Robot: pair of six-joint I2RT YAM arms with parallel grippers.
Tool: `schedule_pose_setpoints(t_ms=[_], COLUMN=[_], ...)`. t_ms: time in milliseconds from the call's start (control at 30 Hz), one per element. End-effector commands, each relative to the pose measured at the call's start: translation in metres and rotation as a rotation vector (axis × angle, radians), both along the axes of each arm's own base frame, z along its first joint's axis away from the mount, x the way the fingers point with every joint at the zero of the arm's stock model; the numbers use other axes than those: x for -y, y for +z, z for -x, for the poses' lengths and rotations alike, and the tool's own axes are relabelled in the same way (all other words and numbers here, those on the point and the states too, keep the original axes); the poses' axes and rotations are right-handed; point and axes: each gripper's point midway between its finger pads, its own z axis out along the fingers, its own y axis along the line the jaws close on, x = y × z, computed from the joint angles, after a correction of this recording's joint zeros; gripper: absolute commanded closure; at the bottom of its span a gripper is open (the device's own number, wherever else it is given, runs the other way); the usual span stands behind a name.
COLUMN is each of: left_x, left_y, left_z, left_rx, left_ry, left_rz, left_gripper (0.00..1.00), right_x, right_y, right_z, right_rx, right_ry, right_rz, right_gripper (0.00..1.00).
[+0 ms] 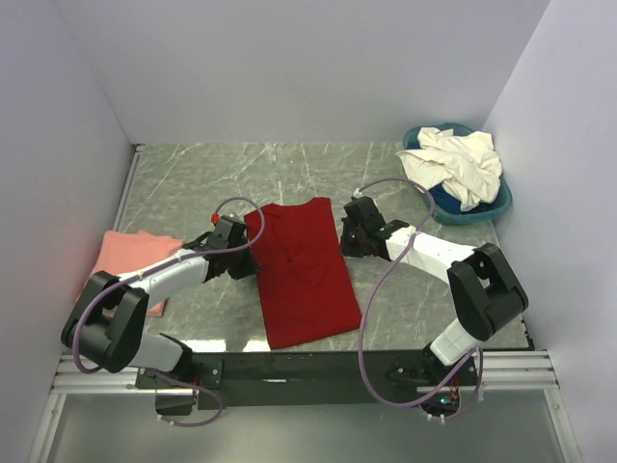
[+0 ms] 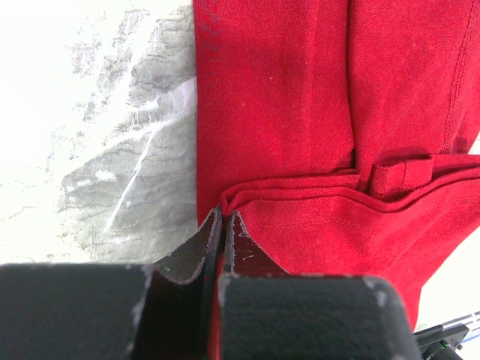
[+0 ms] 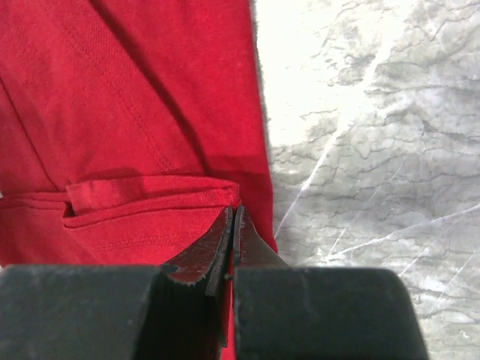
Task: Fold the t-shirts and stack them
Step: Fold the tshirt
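Both arms stretch low across the table [image 1: 183, 183], elbows bent outward, flanking the red tee [image 1: 304, 275] lying flat mid-table. The left gripper [image 1: 247, 253] is pressed together, pinching the tee's folded left edge. The right gripper [image 1: 347, 237] pinches the right edge the same way.

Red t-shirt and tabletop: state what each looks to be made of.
The red t-shirt looks like soft knit cloth, probably cotton jersey, matte; stitched hems and limp folds show it. The tabletop looks like grey-green marble or a marble-print laminate, smooth, slightly glossy; pale veins and glare.
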Motion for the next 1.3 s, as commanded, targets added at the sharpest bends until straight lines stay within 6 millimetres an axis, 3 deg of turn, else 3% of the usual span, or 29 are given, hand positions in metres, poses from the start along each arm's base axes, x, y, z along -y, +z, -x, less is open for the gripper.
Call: schedule_pose_setpoints(t_ms=[0, 167, 300, 333, 400, 467, 533, 667, 700, 733, 800, 867, 1067, 1100, 1200, 1267], left_x=[0.0, -0.002, -0.006, -0.006, -0.007, -0.007, -0.008, -0.012, -0.015, -0.012, -0.013, -0.005, 0.025, 0.028, 0.035, 0.041], left_y=[0.0, -0.009, -0.015, -0.015, -0.014, -0.005, 0.002, 0.025, 0.024, 0.033, 0.028, 0.037, 0.046, 0.048, 0.047, 0.047], left_z=[-0.006, -0.003, -0.001, 0.0, 0.0, 0.0, 0.002, 0.011, 0.017, 0.02, 0.033, 0.041, 0.053, 0.051, 0.047, 0.051], left_rx=[0.019, -0.001, -0.017, -0.019, -0.012, 0.008, 0.016, 0.051, 0.048, 0.071, 0.056, 0.074, 0.093, 0.101, 0.081, 0.075], left_ry=[-0.003, 0.002, 0.006, 0.006, 0.008, 0.009, 0.009, 0.02, 0.027, 0.027, 0.031, 0.019, -0.039, -0.042, -0.053, -0.076], left_rz=[-0.005, -0.019, -0.035, -0.035, -0.031, -0.02, -0.016, 0.009, 0.014, 0.054, 0.083, 0.149, 0.209, 0.212, 0.22, 0.226], left_gripper=[0.99, 0.99, 0.9, 0.87, 0.72, 0.54, 0.47, 0.39, 0.4, 0.42, 0.44, 0.48, 0.59, 0.61, 0.78, 0.84], right_x=[0.009, 0.007, 0.007, 0.008, 0.009, 0.013, 0.016, 0.027, 0.028, 0.032, 0.027, 0.025, -0.011, -0.015, -0.029, -0.027], right_y=[-0.008, -0.021, -0.022, -0.021, -0.02, -0.017, -0.007, 0.004, 0.014, 0.009, 0.021, 0.023, 0.055, 0.051, 0.051, 0.045], right_z=[-0.005, -0.007, -0.008, -0.009, -0.007, -0.005, -0.003, 0.016, 0.019, 0.03, 0.042, 0.052, 0.062, 0.06, 0.059, 0.065], right_rx=[-0.004, -0.036, -0.042, -0.042, -0.046, -0.044, -0.021, -0.016, 0.008, -0.009, 0.005, 0.002, 0.04, 0.035, 0.0, -0.019], right_ry=[-0.037, -0.023, -0.024, -0.025, -0.025, -0.033, -0.044, -0.05, -0.049, -0.048, -0.022, -0.015, 0.093, 0.095, 0.127, 0.125], right_rz=[0.018, 0.015, 0.024, 0.024, 0.026, 0.03, 0.027, 0.006, -0.015, -0.019, -0.086, -0.13, -0.242, -0.227, -0.244, -0.243], right_gripper=[1.0, 1.0, 0.99, 0.95, 0.89, 0.73, 0.61, 0.57, 0.57, 0.57, 0.57, 0.58, 0.6, 0.6, 0.65, 0.66])
